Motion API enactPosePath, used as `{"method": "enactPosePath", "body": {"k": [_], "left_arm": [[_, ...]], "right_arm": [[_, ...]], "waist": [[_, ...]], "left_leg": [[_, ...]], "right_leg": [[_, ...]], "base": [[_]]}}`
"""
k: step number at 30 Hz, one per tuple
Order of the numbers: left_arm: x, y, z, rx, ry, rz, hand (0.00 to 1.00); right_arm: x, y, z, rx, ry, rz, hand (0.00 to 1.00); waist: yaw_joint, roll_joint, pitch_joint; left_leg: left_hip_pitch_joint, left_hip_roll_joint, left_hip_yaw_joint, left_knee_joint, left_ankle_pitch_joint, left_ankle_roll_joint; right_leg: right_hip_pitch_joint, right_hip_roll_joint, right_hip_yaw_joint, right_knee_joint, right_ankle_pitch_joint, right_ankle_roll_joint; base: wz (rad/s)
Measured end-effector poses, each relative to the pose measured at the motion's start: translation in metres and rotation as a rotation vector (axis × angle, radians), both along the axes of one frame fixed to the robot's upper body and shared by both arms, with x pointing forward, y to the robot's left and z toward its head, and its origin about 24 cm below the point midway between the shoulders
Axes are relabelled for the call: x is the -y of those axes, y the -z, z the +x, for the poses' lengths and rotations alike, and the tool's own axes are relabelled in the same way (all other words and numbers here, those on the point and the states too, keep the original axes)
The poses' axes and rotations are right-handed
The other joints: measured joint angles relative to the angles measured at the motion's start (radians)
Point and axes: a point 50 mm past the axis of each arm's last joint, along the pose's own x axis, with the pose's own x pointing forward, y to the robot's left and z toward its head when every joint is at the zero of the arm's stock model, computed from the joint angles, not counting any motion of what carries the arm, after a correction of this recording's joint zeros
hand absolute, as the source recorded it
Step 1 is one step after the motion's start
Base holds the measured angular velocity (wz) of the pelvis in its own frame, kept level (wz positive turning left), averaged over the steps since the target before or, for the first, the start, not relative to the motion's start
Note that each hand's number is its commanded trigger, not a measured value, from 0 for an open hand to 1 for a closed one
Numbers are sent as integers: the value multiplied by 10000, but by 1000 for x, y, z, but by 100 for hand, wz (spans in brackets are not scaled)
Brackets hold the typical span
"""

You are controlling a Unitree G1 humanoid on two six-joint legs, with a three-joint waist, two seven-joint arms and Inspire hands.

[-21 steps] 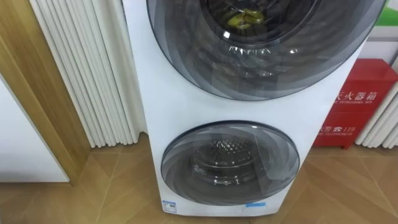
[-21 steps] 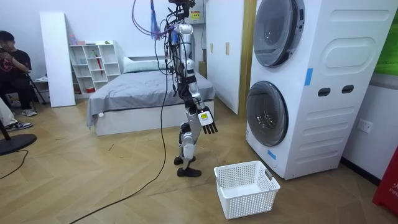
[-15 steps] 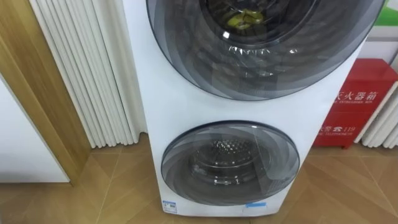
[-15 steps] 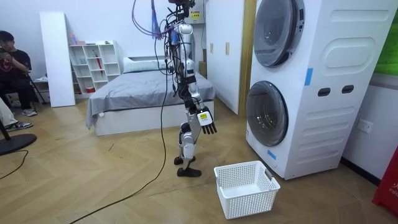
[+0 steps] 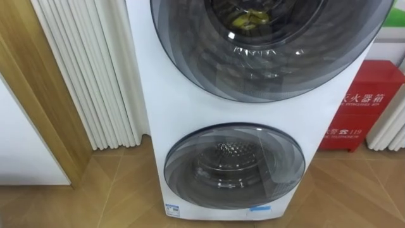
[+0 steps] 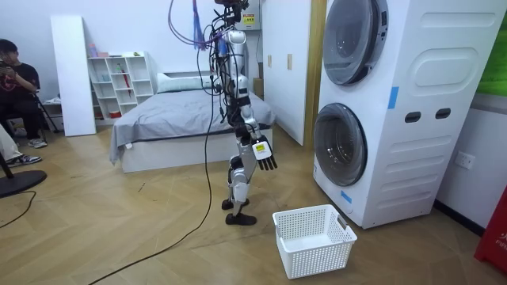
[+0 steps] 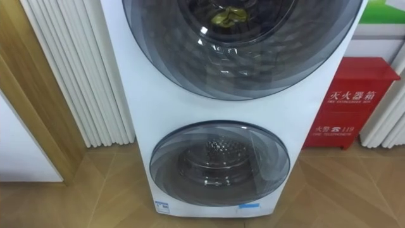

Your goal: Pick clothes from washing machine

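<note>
Herringbone wood floor (image 5: 107,196) bearing a white lattice basket (image 6: 314,237); red cabinet (image 5: 362,104) (white characters on its front) and white ribbed panels (image 5: 88,76) along the wall; grey bed (image 6: 170,119), white shelf unit (image 6: 121,79) and a seated person (image 6: 20,87) beyond.

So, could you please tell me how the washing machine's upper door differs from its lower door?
The upper door is about the same size as the lower door. Behind the upper door's glass lies something yellow-green; behind the lower door a bare perforated drum shows. Both are round, dark-glazed and shut.
</note>
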Motion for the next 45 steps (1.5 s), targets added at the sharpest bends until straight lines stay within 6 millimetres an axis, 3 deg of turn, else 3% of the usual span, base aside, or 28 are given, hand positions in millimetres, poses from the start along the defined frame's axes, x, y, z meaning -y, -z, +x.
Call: {"method": "enactPosePath", "body": {"k": [16, 19, 21, 22, 25, 27, 33, 45], "left_arm": [[0, 0, -1, 222, -313, -665, 0], [-1, 0, 1, 286, -347, -625, 0], [-1, 0, 0, 267, -415, -590, 0], [-2, 0, -1, 256, -451, -554, 0], [-7, -1, -10, 70, -641, -351, 0], [-11, -2, -15, -33, -669, -228, 0], [-21, -3, -34, -563, -1035, -47, 0], [-21, -3, -25, -772, -1006, -17, 0]], "right_arm": [[4, -1, 5, 140, 668, -232, 0], [12, -9, 34, 999, 1441, -685, 0], [21, -21, 69, 2268, 2240, -971, 0], [24, -25, 77, 2589, 2482, -1027, 0], [35, -53, 123, 4503, 3305, -1517, 0], [39, -66, 138, 5305, 3387, -1782, 0], [59, -111, 170, 7206, 3824, -2955, 0], [52, -174, 204, 9842, 4076, -3278, 0]], "waist": [[-55, 22, 49], [-63, 17, 43], [-143, -37, 36], [-177, -43, 27], [-181, -51, 32], [-210, -68, 24], [-196, -212, -10], [-137, -154, -47]], "left_leg": [[103, -9, -174, -10, 0, -1], [-1, -19, -210, 55, 0, 0], [24, -26, -250, 77, 2, -2], [25, -30, -294, 82, 3, -2], [-28, -38, -324, 134, 19, 0], [-85, -43, -417, 131, 19, 0], [-148, -53, -451, 146, 45, -5], [-336, -62, -424, 212, 59, -6]], "right_leg": [[172, 1, -66, -9, -2, 1], [109, -10, -134, -6, -2, 1], [160, -11, -164, -15, -2, 1], [179, -11, -176, -16, -2, 1], [134, -22, -260, -15, -3, 1], [107, -22, -309, -21, -4, 4], [14, -35, -298, -17, -11, 14], [-166, -58, -249, 0, -11, 15]], "base": [[2], [2], [6], [11], [4], [10], [3], [0]]}}
